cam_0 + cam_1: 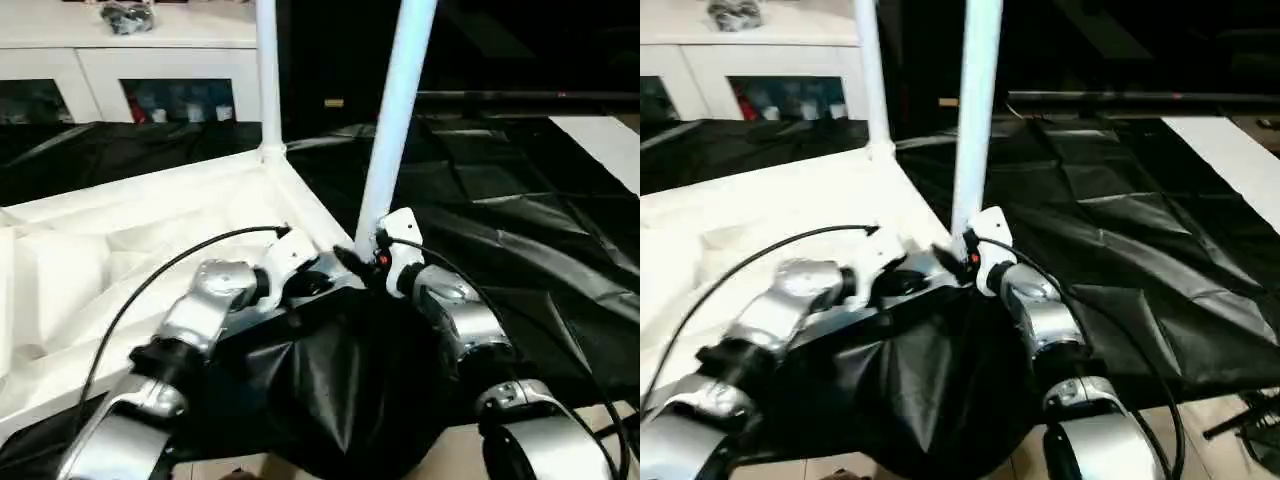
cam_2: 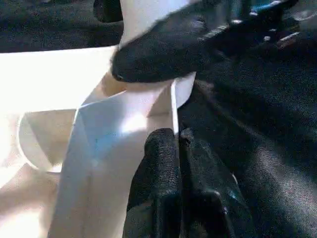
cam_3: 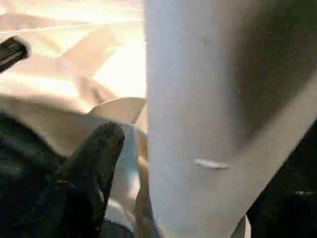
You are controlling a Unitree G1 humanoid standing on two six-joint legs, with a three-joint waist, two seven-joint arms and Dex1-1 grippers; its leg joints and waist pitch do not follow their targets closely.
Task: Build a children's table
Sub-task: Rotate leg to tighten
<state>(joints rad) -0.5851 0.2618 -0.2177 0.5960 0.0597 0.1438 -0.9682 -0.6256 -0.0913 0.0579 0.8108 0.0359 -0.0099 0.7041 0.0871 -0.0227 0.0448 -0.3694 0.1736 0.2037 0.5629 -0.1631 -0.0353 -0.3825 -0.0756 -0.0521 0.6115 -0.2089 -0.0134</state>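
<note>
- the children's table top (image 1: 120, 250) lies upside down, ribbed underside up, on the black sheet (image 1: 520, 240) that covers the work table, so the corner sockets face up to take the legs.
- one leg (image 1: 267, 70) stands upright in the far corner socket of the top.
- a second leg (image 1: 395, 110) leans slightly at the near corner socket (image 2: 148, 94); we judge it is being seated and not yet fully home.
- our right hand (image 1: 372, 250) is at the base of this leg, one finger (image 3: 94, 163) resting beside it; whether it pinches the leg or stands spread we cannot tell.
- our left hand (image 2: 176, 163) has its fingers pressed together, pinching the top's thin rim, and rests against the top's edge by the same corner, likely to steady the top.
- a white cabinet (image 1: 130, 70) with glass doors stands beyond the sheet; its contents are too unclear to name.
</note>
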